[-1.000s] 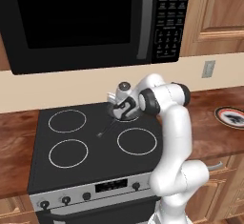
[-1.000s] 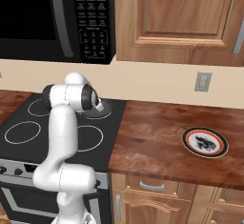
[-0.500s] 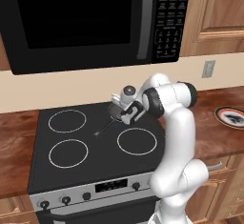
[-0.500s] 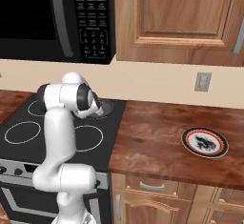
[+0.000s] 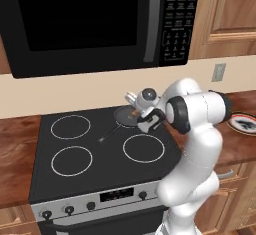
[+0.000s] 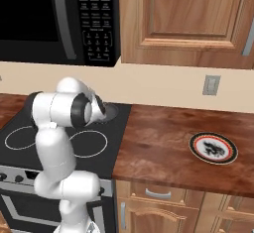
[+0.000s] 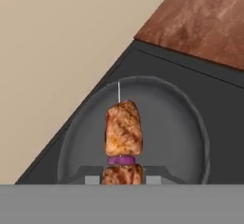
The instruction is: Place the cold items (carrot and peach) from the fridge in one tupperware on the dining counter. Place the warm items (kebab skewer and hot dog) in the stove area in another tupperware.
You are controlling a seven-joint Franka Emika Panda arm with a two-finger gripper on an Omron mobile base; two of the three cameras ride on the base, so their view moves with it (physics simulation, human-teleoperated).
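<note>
- Left base view: gripper (image 5: 142, 119) over the back right of the stove (image 5: 100, 154), above the near rim of a dark pan (image 5: 126, 116) on the rear right burner. Jaws closed narrow on the skewer (image 5: 134, 114); thin pan handle slanting down-left from the pan to a tip above the bare black glass between the four burner rings. Three rings uncovered, wide flat room toward the stove's front edge. Microwave (image 5: 100, 24) low overhead, close above the wrist. Plate (image 5: 245, 123) on the wood counter (image 5: 235, 144), well right of the stove, partly behind the arm.
- Right base view: arm's elbow in front of the pan (image 6: 106, 112), just a sliver of rim visible at the stove's (image 6: 59, 143) back right corner, near the counter (image 6: 183, 147) seam. Open counter stretching right of the stove up to the plate (image 6: 213, 147); wall and outlet (image 6: 211, 85) behind, cabinet doors above.
- Hand view: skewer (image 7: 123, 137) upright in the middle, lower meat chunk pinched between the two fingertips (image 7: 93, 176), purple onion ring and a second chunk above, bare metal tip past that. Pan (image 7: 190, 127) underneath, its far rim near the stove's back edge and the beige wall. Counter (image 7: 200, 23) beyond the stove's side edge.
</note>
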